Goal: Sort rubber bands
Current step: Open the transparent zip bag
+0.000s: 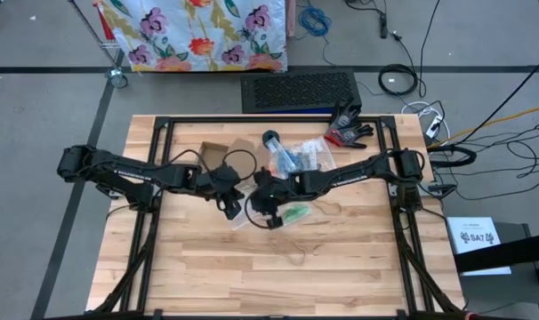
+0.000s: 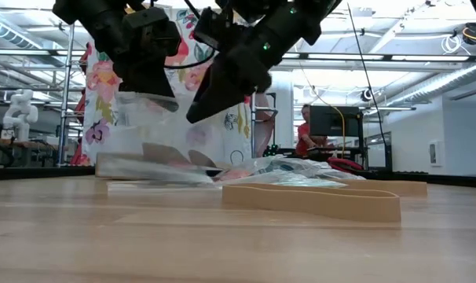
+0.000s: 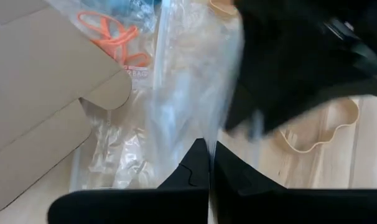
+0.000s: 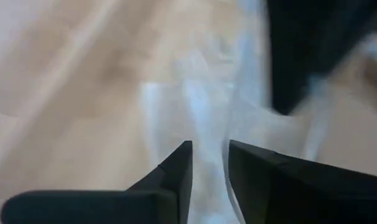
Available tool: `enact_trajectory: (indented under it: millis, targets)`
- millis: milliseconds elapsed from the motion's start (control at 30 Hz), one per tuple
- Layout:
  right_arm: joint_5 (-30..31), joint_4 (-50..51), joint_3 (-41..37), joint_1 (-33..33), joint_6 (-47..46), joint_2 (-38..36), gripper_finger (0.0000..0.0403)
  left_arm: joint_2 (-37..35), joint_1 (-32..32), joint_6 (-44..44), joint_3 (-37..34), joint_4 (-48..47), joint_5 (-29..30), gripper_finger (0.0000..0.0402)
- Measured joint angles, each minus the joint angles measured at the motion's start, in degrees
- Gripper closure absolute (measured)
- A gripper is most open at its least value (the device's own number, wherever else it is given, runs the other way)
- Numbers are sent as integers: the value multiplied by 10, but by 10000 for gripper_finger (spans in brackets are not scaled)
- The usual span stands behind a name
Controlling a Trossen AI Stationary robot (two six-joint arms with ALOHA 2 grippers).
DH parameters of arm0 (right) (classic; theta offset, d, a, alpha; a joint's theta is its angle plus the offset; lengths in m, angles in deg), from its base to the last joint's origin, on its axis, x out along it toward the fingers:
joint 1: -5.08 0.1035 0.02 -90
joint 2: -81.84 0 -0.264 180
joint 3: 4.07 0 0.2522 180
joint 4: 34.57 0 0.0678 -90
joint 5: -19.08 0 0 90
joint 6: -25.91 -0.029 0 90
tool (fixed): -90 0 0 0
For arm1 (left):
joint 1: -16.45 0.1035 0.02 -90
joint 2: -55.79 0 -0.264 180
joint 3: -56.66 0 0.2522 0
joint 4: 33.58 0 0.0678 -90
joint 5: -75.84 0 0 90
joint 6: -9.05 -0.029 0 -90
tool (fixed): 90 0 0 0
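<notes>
- Because the rubber bands are thin and floppy and lie scattered, a slip is the main risk: one tan rubber band (image 3: 319, 130) lies flat on the wooden surface (image 1: 341, 267) just beside the clear plastic bag (image 3: 176, 93), and orange rubber bands (image 3: 111, 34) sit inside another clear bag by a piece of brown cardboard (image 3: 39, 74).
- The left gripper (image 3: 208, 168) has its fingers pressed together on the edge of the clear plastic bag, holding it up off the surface; the film is slick, so it could slide out and drop.
- The right gripper (image 4: 210, 165) hangs at the same bag with its fingers a little apart and film between them; I cannot tell whether they grip it. If both arms pull against each other, the bag could tear or spill.
- The two grippers are very near one another mid-surface and could collide.
- Counts: two arms; one tan band on the bare surface close to the low camera (image 2: 316, 200); at least two orange loops, exact number unclear; a green cluster (image 1: 296, 213) too small to count; several clear bags in a heap (image 1: 301, 156), number unclear; one pair of red-and-black gloves (image 1: 348, 129) at the far edge.
</notes>
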Motion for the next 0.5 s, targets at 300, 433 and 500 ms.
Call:
enact_trajectory:
  millis: [300, 433, 500]
  targets:
    - [-124, -6, 1, -1, -85, 35, 353, 1, -15, 1, -6, 0, 159, 402]
    - [-72, -31, 1, 1, -87, 59, 357, 18, -23, 34, -24, 1, 186, 402]
    - [-29, -27, 0, 1, -86, 60, 356, 40, -30, 58, -31, 1, 199, 402]
